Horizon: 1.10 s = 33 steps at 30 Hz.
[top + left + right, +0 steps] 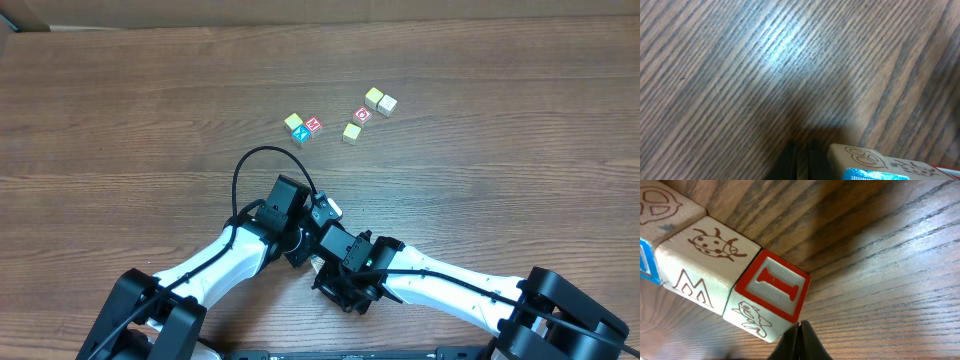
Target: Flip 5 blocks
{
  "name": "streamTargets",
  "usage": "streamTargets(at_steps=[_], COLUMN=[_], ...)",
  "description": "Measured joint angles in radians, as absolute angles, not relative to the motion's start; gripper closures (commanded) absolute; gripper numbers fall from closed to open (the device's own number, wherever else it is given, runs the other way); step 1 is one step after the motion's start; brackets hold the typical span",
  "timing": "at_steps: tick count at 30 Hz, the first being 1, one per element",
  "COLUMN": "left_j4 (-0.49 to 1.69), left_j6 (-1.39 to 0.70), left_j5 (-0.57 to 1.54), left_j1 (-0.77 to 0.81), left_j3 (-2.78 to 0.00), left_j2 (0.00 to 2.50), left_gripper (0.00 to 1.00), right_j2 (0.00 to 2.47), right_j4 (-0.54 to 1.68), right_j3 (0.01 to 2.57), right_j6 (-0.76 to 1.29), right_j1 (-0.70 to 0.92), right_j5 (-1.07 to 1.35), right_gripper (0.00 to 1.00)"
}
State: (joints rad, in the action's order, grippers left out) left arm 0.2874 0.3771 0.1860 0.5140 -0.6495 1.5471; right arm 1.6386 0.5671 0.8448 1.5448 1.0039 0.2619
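Three pale blocks lie in a row right in front of my right gripper (800, 330). They are a red "I" block (772, 287), a ladybug block (710, 245) and a pretzel block (655, 202). The right gripper is shut and empty, and its tip meets the lower corner of the "I" block. My left gripper (802, 160) is shut on nothing, close above the table, with the pretzel block (865, 157) just to its right. Overhead, both folded wrists cover this row. Several more blocks lie farther back, among them a blue one (300, 133) and a red one (363, 115).
Both arms are folded together at the table's near edge, the left wrist (285, 205) against the right wrist (350, 265). A black cable (250, 160) loops out over the wooden table (120, 120). A greyish strip of wall (320, 6) runs along the far edge.
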Motion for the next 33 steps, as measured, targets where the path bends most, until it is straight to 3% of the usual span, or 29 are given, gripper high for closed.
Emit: streamTargets(at_steps=[33], left_j4=[0.258], left_j6=[0.429], left_j5=[0.191], left_j1=[0.516], left_j3=[-0.647], left_j2=[1.553], left_gripper=[0.96], right_j2=[1.639], right_j4=[0.547], right_j3=[0.845], right_j6=[1.567], right_j1=[1.029], right_j5=[0.246], right_gripper=[0.96])
